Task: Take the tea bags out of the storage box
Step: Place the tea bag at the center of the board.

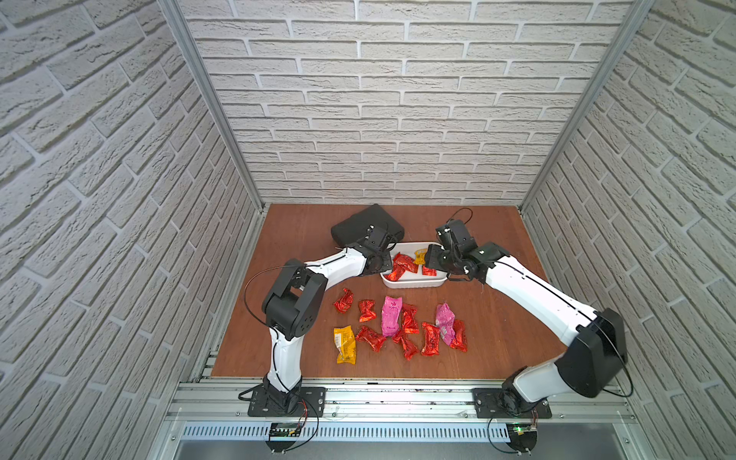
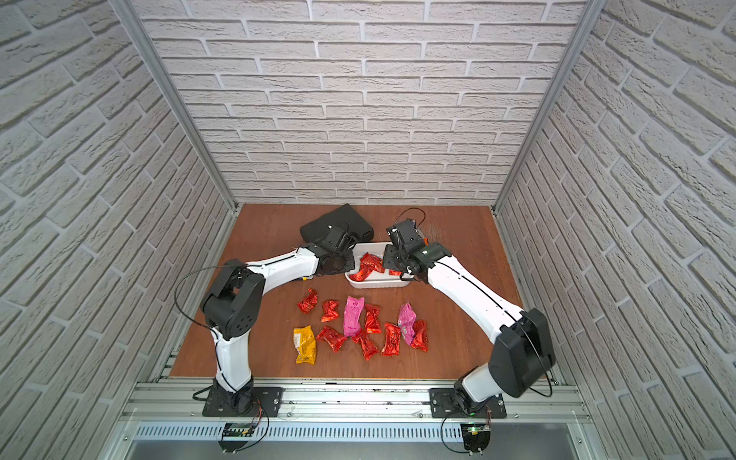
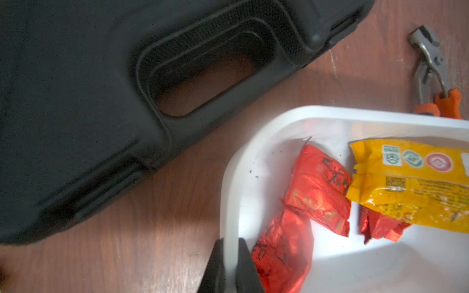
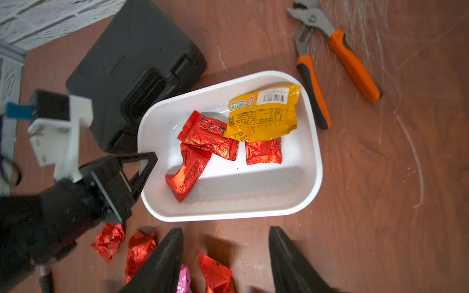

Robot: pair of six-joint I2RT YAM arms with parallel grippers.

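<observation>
— Where did the tea bags (image 4: pixel 208 134) lie against the jaws?
— Four of them lay inside the white box (image 4: pixel 228 210). The left gripper (image 3: pixel 231 241) was clamped on the box's short wall, one finger inside and one outside. A red bag lay right by the inner finger; touching or not, I couldn't tell. The right gripper (image 4: pixel 225 229) hung above the box's near long wall, jaws apart with nothing between them, and the bags in the box lay beyond its tips.
— And the bench (image 1: pixel 498 338), the room?
— It was brown wood, scratched toward the far right corner. White brick-pattern walls (image 1: pixel 398 119) stood on three sides, and metal rails (image 1: pixel 398 392) ran along the near edge. The box sat toward the far edge, about halfway along it. A black case (image 1: pixel 358 223) lay just beside it, toward the far left corner. Pliers (image 4: pixel 340 50) with orange handles lay by the box's far right corner.
— How many of each?
— In the box, three red and one yellow. Loose on the bench, between the box and the near edge, I counted ten: seven red, two pink, one yellow, some overlapping. One box, one case, one pair of pliers, two grippers.
</observation>
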